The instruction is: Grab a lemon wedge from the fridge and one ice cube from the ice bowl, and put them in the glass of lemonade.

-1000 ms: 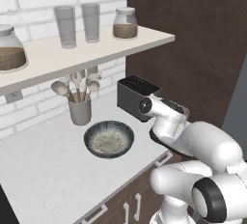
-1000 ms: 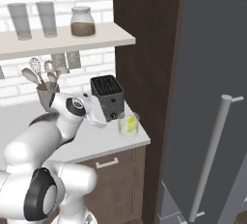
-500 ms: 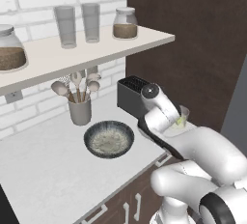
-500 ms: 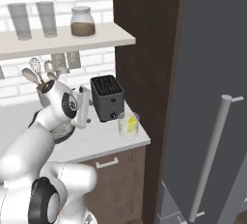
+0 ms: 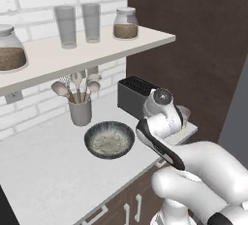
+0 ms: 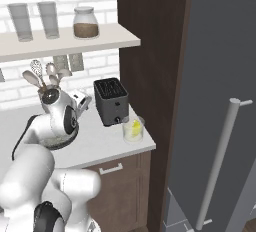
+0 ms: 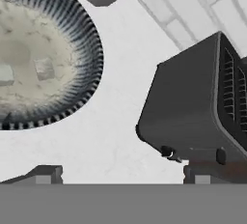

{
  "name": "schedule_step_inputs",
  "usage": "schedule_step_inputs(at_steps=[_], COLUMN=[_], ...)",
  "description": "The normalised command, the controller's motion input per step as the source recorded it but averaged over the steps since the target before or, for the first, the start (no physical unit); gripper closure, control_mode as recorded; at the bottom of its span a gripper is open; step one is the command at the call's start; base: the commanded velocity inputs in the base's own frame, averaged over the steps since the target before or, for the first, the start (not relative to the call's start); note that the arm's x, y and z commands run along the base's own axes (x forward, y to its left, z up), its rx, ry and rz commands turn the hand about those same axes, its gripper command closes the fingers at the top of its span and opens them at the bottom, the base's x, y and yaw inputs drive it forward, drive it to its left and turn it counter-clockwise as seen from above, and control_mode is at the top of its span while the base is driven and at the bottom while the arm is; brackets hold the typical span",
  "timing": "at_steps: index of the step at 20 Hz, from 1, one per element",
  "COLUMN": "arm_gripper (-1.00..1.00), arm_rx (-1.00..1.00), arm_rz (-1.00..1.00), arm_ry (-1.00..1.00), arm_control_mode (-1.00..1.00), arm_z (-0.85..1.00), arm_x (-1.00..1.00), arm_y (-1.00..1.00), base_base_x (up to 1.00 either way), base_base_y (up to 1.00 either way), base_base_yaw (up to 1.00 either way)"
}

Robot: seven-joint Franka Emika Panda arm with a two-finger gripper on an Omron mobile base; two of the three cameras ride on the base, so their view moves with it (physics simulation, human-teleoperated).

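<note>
While the pincer (image 7: 120,172) gapes, ice bowl (image 7: 91,68) lies near.

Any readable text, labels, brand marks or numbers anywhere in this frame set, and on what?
None. The toaster, the lidded jar, the two tumblers, the utensil cup, the ice bowl, the glass of lemonade and the fridge all show plain surfaces without lettering.

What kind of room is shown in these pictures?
It is most likely a home kitchen: a tall grey fridge beside dark wood cabinets, a black toaster on a white counter, and a cup of cooking utensils.
</note>
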Motion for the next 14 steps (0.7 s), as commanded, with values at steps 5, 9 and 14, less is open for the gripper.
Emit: schedule_step_inputs(at_steps=[5, 9, 14], arm_gripper=[-1.0, -1.0, -1.0], arm_rx=[0.46, 0.27, 0.21], arm_rz=[-0.3, -0.08, -0.04], arm_ry=[0.01, 0.01, 0.21], arm_control_mode=[-1.0, -1.0, -1.0], arm_z=[-0.07, 0.22, 0.09], arm_x=[-0.35, -0.21, -0.47], arm_y=[0.46, 0.04, 0.0], base_base_x=[0.0, 0.0, 0.0], base_base_y=[0.0, 0.0, 0.0], base_base_yaw=[0.0, 0.0, 0.0])
